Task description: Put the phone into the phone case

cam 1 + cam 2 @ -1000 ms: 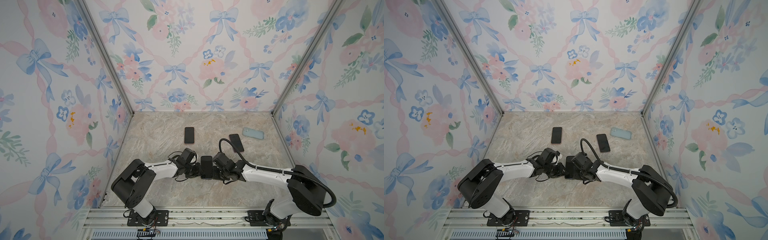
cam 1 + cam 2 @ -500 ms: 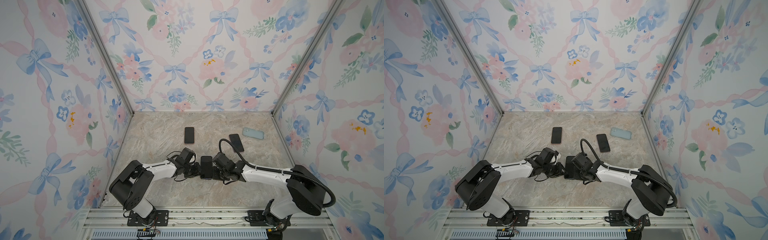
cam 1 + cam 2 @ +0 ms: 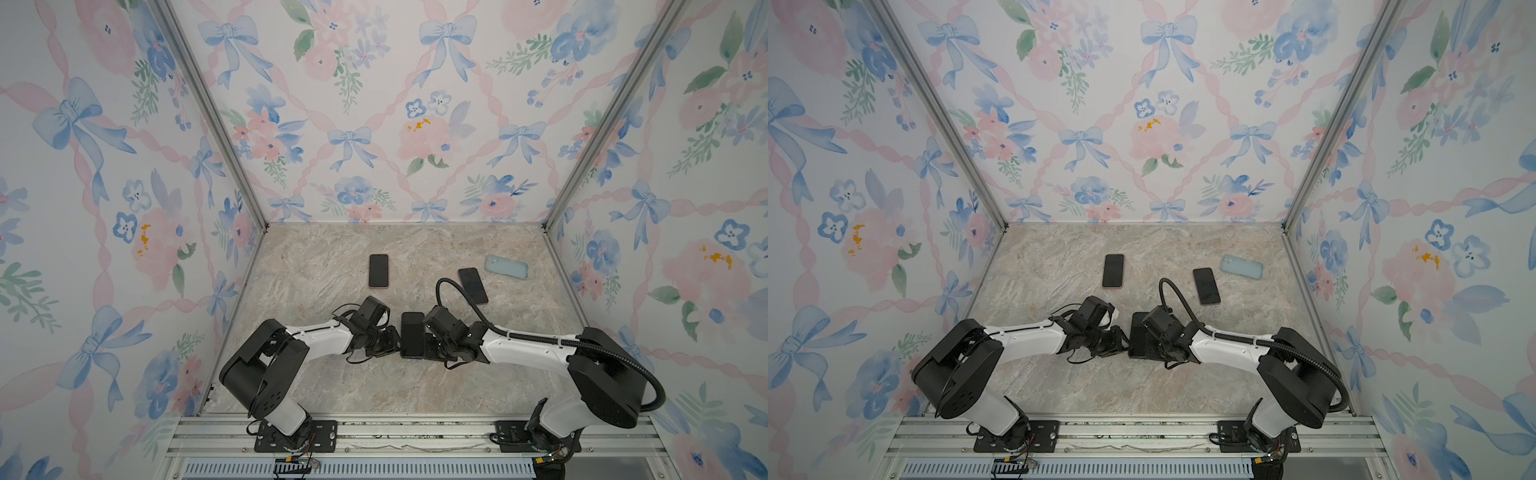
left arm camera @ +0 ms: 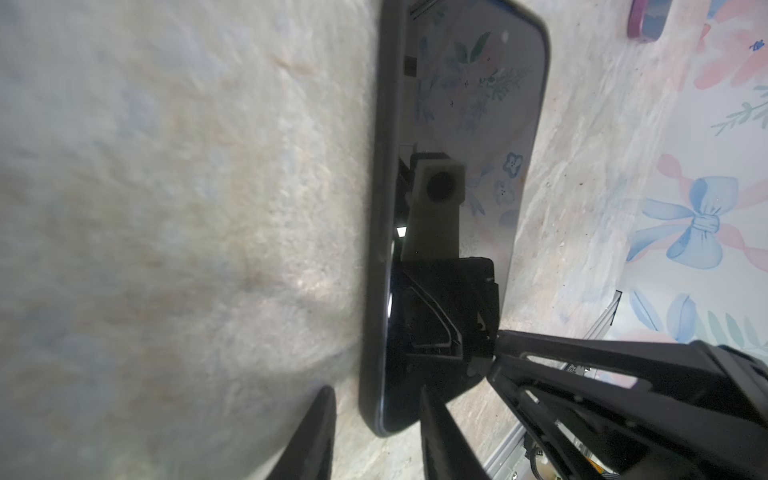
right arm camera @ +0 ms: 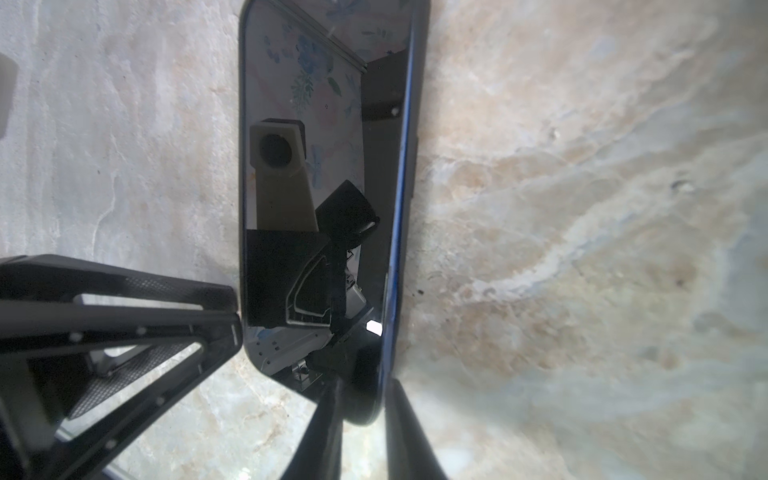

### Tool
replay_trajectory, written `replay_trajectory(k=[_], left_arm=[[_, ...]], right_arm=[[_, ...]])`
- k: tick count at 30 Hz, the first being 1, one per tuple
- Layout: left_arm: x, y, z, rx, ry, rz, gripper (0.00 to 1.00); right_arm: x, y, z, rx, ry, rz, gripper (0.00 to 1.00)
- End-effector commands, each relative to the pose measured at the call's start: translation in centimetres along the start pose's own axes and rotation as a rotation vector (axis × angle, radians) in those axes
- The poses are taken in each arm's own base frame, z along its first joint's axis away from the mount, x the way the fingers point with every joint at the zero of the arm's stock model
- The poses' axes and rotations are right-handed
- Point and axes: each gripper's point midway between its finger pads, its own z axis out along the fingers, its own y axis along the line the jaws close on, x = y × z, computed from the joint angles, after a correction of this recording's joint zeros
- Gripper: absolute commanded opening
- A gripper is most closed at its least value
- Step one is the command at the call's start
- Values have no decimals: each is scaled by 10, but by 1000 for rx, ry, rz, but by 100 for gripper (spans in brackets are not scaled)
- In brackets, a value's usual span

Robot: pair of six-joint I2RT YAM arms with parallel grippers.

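Observation:
A dark phone (image 3: 412,335) (image 3: 1140,338) lies at the front middle of the marble table, between my two grippers. Its glossy screen (image 4: 469,124) mirrors the wallpaper. A thick black case rim (image 4: 380,208) runs along one long side, and a blue phone edge (image 5: 400,166) shows inside the case rim. My left gripper (image 4: 378,440) (image 3: 388,338) is open and straddles one corner, with a gap beside one finger (image 4: 316,436). My right gripper (image 5: 365,432) (image 3: 430,338) is shut on the phone at the opposite long edge.
A pink-rimmed phone (image 3: 378,271) (image 3: 1113,271) lies face up behind the left gripper. Another dark phone (image 3: 473,285) and a light blue case (image 3: 506,266) lie at the back right. Flowered walls close in three sides, and a metal rail (image 3: 374,432) runs along the front.
My left gripper's jaws have widened around the phone's corner. The right gripper has tightened slightly on the phone. Neither the arms nor the phone have visibly shifted.

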Motion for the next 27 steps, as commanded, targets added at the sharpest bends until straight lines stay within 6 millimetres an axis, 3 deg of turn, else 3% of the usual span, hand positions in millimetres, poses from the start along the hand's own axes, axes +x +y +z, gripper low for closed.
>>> replay_trajectory(k=[1,27], left_arm=[[16,14,10,-19,55,-18,35],[25,9,15,21,73,-26,32]], right_arm=[[10,-2,6,4,27,-10,20],[27,13,28,-61,99,6,12]])
